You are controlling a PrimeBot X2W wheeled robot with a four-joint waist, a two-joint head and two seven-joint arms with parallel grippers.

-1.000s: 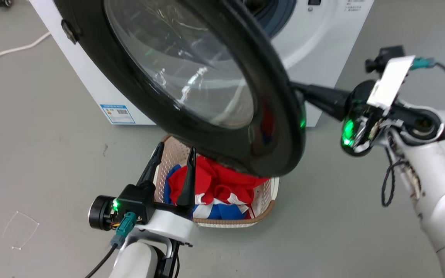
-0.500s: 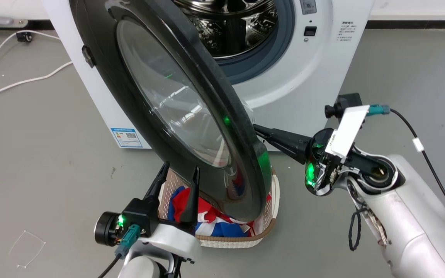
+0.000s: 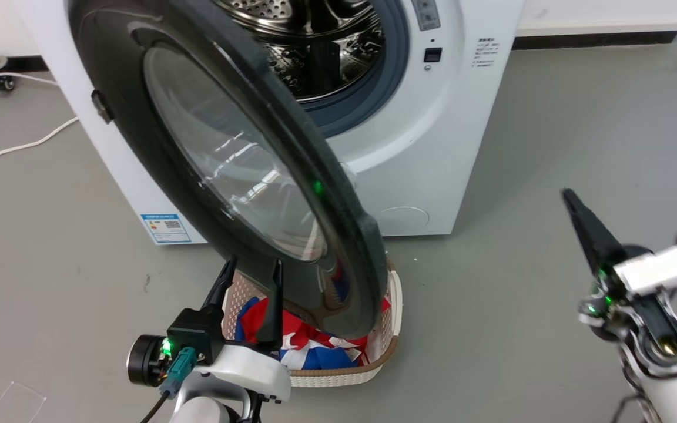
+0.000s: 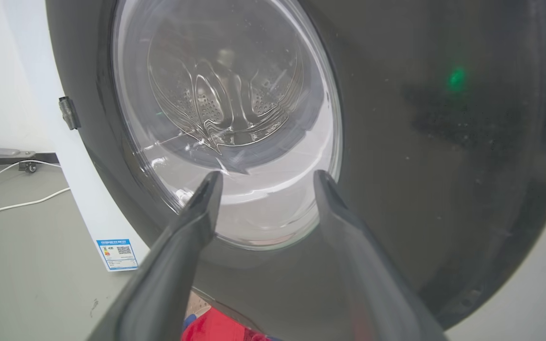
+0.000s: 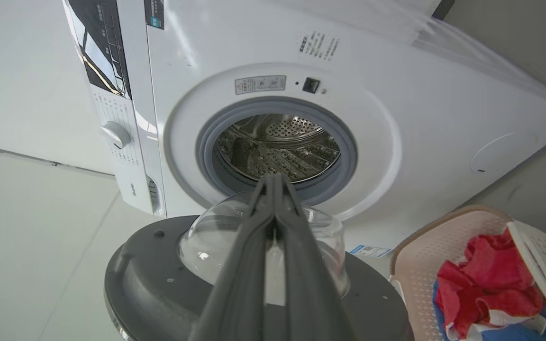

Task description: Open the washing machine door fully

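The washing machine (image 3: pixel 432 147) is a white front-loader with its steel drum (image 3: pixel 315 41) exposed. The washing machine door (image 3: pixel 227 164), black-rimmed with a clear glass bowl, stands swung out to the left, leaning over the basket. My left gripper (image 3: pixel 250 275) is open at the door's lower rim, just in front of the outer face, holding nothing. In the left wrist view the door (image 4: pixel 225 118) lies close ahead of the left gripper (image 4: pixel 268 175). My right gripper (image 3: pixel 569 198) is shut and empty, well right of the door. In the right wrist view the right gripper (image 5: pixel 273 179) points over the door's inner side (image 5: pixel 159 274) toward the drum (image 5: pixel 277 151).
A beige laundry basket (image 3: pixel 388 352) with red, blue and white clothes sits on the floor under the door's lower edge. White cables (image 3: pixel 15 147) lie on the grey floor at the left. Open floor lies right of the machine.
My right gripper has come away from the door's edge and moved right, now apart from it. The head view has shifted. My left gripper stays open under the door.
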